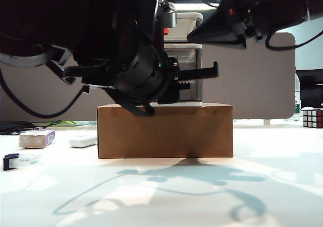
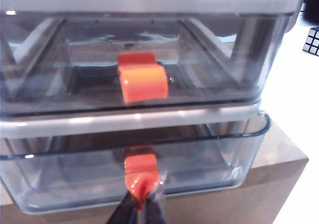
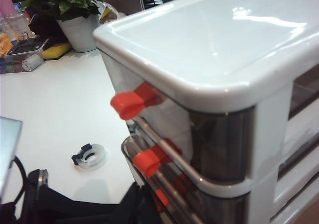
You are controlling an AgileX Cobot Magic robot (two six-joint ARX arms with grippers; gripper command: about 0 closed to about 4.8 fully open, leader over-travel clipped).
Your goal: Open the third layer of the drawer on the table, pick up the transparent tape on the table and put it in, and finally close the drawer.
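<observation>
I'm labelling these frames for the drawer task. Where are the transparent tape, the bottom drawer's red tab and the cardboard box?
transparent tape (image 1: 20, 161): exterior view, on its clear roll.
third layer's tab (image 2: 140, 167): left wrist view, on the tab's upper face, above the left gripper (image 2: 141, 204).
cardboard box (image 1: 165, 131): exterior view, on its front face.

Backlit silhouetted arms, glossy glare, soft blur.

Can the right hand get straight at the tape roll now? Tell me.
Probably not: the right hand hangs beside the upper part of the drawer unit, the tape roll lies far left, and the left arm stands between.
</observation>
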